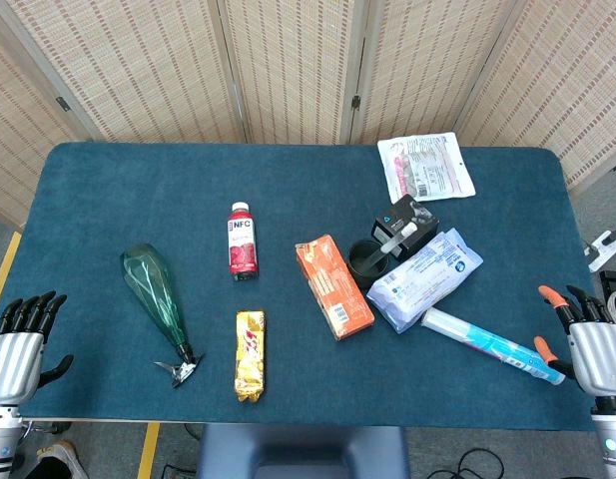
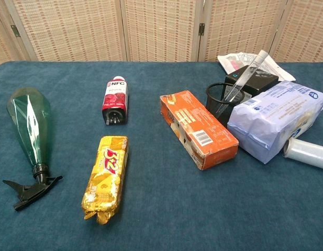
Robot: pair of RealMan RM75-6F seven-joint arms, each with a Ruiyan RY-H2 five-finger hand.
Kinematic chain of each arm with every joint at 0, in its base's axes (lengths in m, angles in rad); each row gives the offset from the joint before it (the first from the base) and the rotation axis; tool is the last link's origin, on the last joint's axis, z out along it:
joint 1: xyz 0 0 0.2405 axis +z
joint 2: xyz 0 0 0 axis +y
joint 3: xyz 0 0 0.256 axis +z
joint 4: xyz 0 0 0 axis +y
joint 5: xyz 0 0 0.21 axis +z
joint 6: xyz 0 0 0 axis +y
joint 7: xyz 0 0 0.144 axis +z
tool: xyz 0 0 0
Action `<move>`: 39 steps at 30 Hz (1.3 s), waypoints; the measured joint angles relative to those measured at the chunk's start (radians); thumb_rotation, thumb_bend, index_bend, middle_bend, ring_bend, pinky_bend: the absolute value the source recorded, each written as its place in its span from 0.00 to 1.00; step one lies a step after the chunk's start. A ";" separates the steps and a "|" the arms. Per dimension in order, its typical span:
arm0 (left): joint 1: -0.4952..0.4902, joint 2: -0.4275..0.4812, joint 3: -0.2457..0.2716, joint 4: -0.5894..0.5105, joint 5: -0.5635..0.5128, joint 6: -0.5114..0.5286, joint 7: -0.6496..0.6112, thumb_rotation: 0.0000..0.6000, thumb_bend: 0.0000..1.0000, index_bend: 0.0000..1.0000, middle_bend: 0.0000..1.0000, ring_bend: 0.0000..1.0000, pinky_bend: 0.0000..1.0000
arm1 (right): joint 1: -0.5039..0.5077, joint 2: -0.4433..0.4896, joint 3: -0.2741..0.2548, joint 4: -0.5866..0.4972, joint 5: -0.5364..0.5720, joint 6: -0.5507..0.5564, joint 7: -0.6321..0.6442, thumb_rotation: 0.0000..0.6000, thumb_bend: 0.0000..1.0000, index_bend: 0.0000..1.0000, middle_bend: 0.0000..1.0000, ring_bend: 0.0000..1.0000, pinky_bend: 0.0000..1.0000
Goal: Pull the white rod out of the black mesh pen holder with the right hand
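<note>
Right hand (image 1: 594, 351) sitting off the bench's (image 1: 108, 200) right edge, fingers apart, holding nothing. Left hand (image 1: 18, 344) likewise open at the left edge. White rod (image 1: 397, 239) leaning tilted inside the black mesh pen holder (image 1: 367, 257), probably resting against the black box (image 1: 407, 222) behind. Orange carton (image 1: 333, 285) lying just left, blue-white pack (image 1: 425, 279) right.

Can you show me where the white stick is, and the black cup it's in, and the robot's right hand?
white rod (image 2: 245, 77), chest view, on the middle of its leaning shaft.
black mesh pen holder (image 2: 220, 106), chest view, on its front mesh wall.
right hand (image 1: 594, 351), head view, on the back of the hand.
</note>
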 measured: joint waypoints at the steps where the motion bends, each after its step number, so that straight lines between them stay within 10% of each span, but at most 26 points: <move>1: 0.000 -0.001 -0.001 0.001 0.000 0.001 0.000 1.00 0.25 0.16 0.15 0.15 0.14 | 0.000 0.000 0.001 -0.001 0.000 0.000 0.003 1.00 0.27 0.18 0.29 0.12 0.18; 39: 0.008 -0.013 0.009 0.017 0.003 0.004 -0.017 1.00 0.25 0.16 0.15 0.15 0.14 | 0.021 0.013 0.038 -0.017 0.066 -0.050 0.116 1.00 0.31 0.25 0.36 0.21 0.30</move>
